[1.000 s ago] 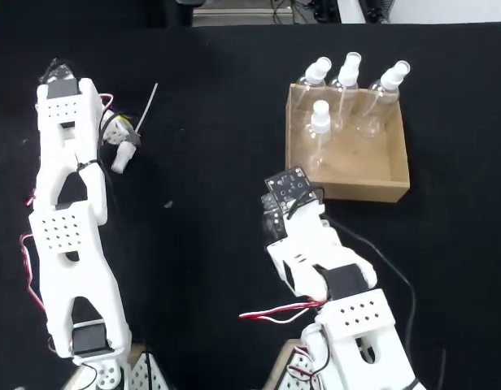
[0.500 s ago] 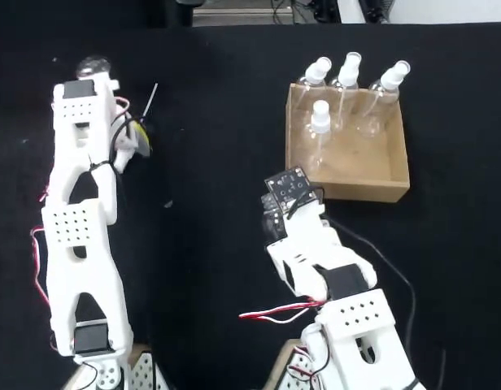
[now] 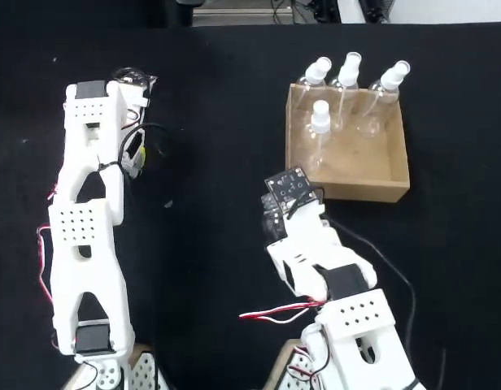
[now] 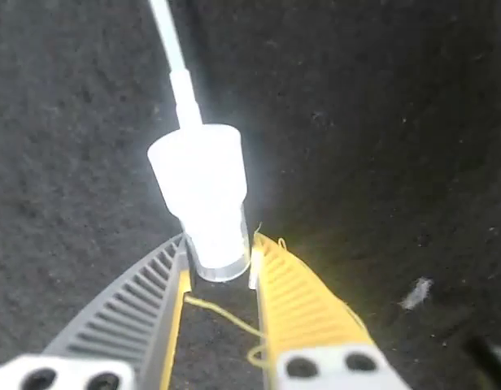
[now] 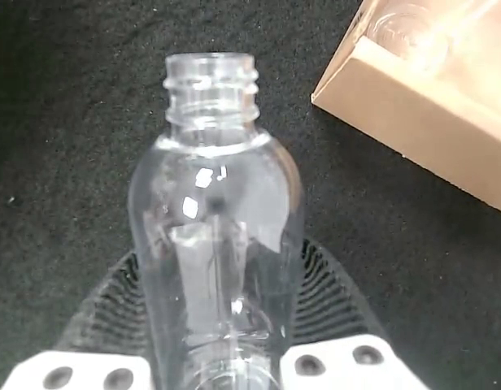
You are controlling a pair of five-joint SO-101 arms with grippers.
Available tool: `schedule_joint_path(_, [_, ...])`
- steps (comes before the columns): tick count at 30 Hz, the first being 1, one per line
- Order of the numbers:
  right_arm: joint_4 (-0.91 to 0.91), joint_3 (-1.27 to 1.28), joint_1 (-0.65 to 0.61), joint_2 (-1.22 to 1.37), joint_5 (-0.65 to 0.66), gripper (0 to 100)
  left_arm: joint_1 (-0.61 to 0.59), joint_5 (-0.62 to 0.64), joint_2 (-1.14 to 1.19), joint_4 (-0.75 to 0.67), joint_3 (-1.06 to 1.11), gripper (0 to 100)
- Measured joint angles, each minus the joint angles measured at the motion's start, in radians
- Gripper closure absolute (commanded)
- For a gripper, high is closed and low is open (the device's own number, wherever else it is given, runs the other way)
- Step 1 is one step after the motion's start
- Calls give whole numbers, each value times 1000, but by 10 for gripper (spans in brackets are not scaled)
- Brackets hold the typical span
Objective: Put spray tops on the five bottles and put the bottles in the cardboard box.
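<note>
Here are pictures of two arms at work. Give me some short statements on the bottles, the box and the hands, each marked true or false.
1. Four capped bottles are in the cardboard box. True.
2. The left hand grips a spray top. True.
3. The bottle in the right hand already wears a top. False: its neck is open.
4. The right hand holds it inside the box. False: it is outside, over the black table.

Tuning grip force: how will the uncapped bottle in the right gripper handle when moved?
The bottle looks empty and thin-walled, so probably light and apt to dent under a hard squeeze. Its smooth, rounded body may slip or twist in the right gripper. Laid on its side it would likely roll.
</note>
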Motion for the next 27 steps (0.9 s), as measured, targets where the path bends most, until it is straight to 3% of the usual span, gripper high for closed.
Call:
schedule_joint_path(8, [0, 0, 0, 0, 0, 986, 0, -54, 0, 21, -5, 936])
schedule_joint_path(15, [0, 0, 0, 0, 0, 986, -3, -285, -3, 75, 0, 936])
schedule_joint_path(27, [0, 0, 0, 0, 34, 986, 6, -795, -477, 61, 733, 930])
